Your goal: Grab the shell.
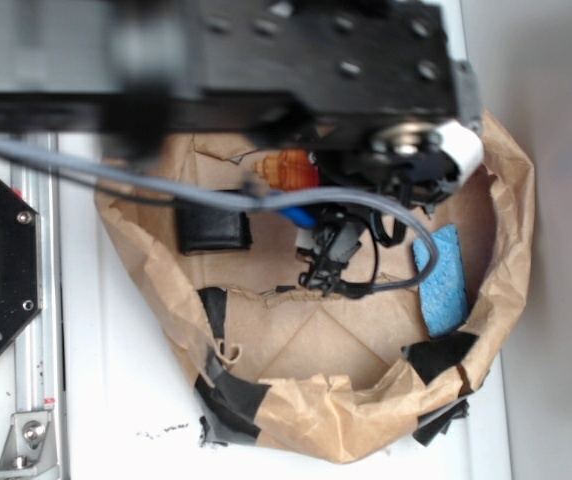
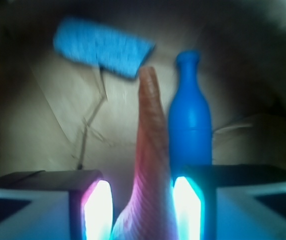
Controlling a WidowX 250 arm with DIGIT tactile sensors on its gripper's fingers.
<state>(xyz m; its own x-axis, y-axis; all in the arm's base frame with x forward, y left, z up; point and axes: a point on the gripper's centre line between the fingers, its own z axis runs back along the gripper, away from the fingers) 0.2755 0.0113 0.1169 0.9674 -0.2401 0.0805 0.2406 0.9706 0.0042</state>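
Inside the crumpled brown paper enclosure [image 1: 506, 250] on the white desk [image 1: 116, 400]:

Shell [image 2: 150, 165]: orange-brown with fine ribbing, lying between the two glowing fingers [image 2: 99, 210]; long tapering tail points away from the wrist camera toward the far paper wall. Orange patch also visible in exterior view [image 1: 288, 168], mostly hidden under the arm.

End effector [image 2: 140, 210]: fingers apart, straddling the wide end of the shell, one on each side and very close; contact not resolvable through the glare and blur. Not clamped as far as visible.

Blue bottle [image 2: 190, 125]: lying just beside the shell's tail on its right in the wrist view, neck pointing away; touching or merely adjacent, cannot tell. Only a sliver seen from exterior [image 1: 298, 215].

Blue sponge [image 2: 103, 46]: beyond the shell's tip, set at a slant; in exterior view [image 1: 442, 282] near the right wall of the paper.

Black block [image 1: 212, 228]: on the paper floor, left of the end effector.

Grey cable [image 1: 166, 185]: crosses the exterior view over the enclosure.
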